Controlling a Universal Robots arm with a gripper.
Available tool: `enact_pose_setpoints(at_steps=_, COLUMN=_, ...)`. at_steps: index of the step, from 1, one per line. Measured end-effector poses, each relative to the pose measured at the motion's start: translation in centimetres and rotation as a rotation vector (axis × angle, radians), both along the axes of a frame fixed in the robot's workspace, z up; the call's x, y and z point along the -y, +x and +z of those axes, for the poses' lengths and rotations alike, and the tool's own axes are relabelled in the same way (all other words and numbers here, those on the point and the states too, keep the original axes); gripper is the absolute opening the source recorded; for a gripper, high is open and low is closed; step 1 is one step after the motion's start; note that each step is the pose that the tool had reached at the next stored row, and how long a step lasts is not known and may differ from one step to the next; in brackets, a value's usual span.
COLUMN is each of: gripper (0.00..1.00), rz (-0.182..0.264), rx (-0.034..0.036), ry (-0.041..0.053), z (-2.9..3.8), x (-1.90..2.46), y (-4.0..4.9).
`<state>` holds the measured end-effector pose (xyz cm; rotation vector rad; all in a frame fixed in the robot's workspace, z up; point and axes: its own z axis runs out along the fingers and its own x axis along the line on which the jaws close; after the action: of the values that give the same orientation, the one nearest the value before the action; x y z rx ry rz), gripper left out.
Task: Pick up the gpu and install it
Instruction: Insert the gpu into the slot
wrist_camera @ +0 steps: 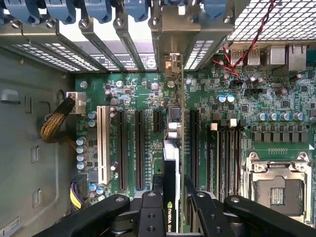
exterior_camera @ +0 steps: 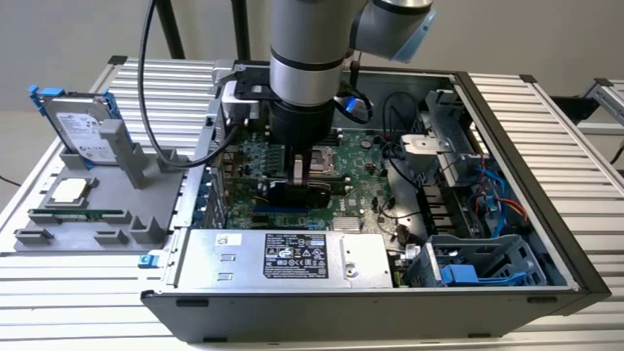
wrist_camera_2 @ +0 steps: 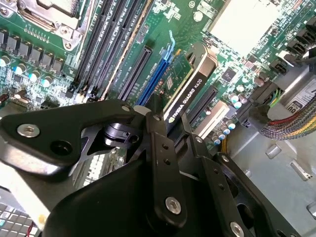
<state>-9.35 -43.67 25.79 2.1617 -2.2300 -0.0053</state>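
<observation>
Gripper [wrist_camera: 170, 207] jaws were clamped on the gpu [wrist_camera: 171, 163], one finger on each face of the card, gripping its top edge. Card stood on edge, upright over the motherboard [wrist_camera: 276, 98], lined up with the blue slot [wrist_camera_2: 155, 74] among the black expansion slots. Its metal bracket end [wrist_camera: 173, 61] sat at the case's rear slot openings. Arm reached down inside the open computer case [exterior_camera: 546, 153]. Couldn't tell if fully seated.
</observation>
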Motion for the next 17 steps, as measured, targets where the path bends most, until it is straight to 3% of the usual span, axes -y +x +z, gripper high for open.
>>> enact_pose_setpoints(at_steps=17, gripper=0.0, rz=0.0, rx=0.0, ry=-0.0001, z=-0.63, x=0.0, y=-0.21)
